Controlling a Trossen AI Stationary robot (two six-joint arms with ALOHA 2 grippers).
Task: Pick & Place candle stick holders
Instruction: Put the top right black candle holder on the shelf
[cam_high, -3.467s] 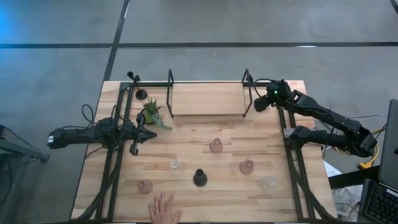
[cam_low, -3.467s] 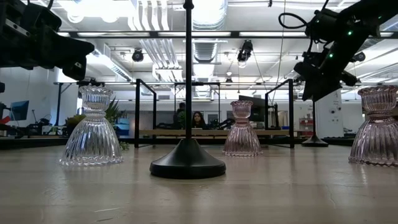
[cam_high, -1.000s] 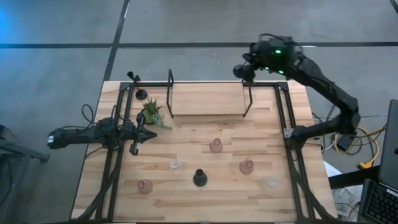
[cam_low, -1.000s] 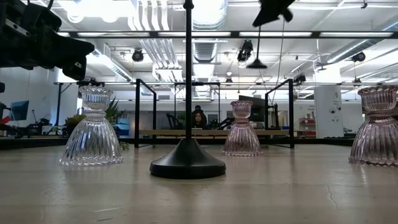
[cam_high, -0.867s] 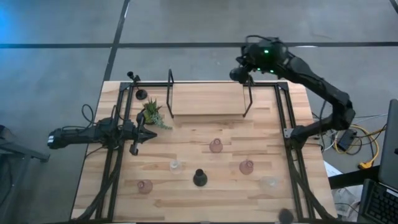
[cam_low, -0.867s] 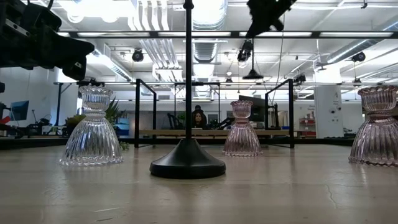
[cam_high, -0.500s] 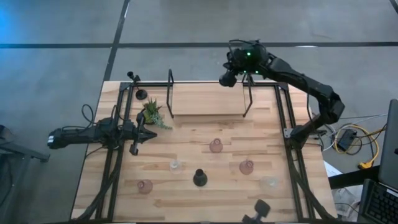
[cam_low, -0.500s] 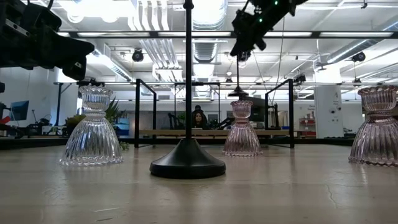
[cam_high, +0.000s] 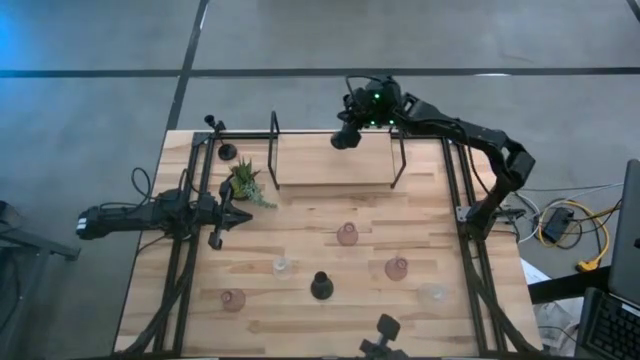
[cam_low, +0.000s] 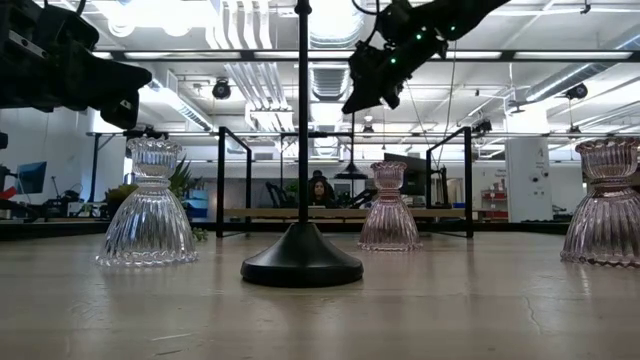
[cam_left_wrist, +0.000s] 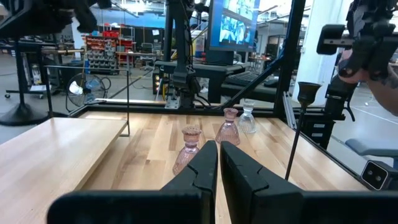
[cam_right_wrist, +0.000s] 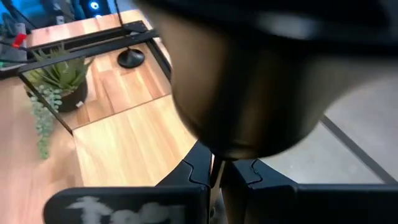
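Note:
My right gripper (cam_low: 360, 98) is over the table's far edge, above the raised wooden shelf (cam_high: 335, 160), shut on a slim black candle stick holder (cam_low: 350, 172) that hangs under it. A second black holder (cam_high: 320, 286) stands on its round base near the table's middle, and a third (cam_high: 227, 152) stands at the far left corner. Pink glass holders (cam_high: 347, 234) (cam_high: 396, 268) (cam_high: 233, 298) and clear ones (cam_high: 282, 265) (cam_high: 432, 293) stand on the table. My left gripper (cam_high: 238, 216) waits shut and level at the table's left side. My right gripper pinches the black holder's thin stem (cam_right_wrist: 217, 164) between its two fingers, close to its upper end. The fingers slant down from the table's far right. The stem (cam_low: 352, 135) hangs straight below them, and the round base (cam_low: 350, 175) is clear of the shelf and table.
A small spiky green plant (cam_high: 245, 184) stands between my left gripper and the shelf's left post (cam_high: 274, 150). Black frame rails (cam_high: 186, 250) run down both sides of the table. A dark shape (cam_high: 383, 328) shows at the near edge.
My right gripper has moved toward the table's left edge and up, tipping further downward. It has shut on the black holder, which hangs upright and has risen with it. The dark shape at the near edge has shifted left.

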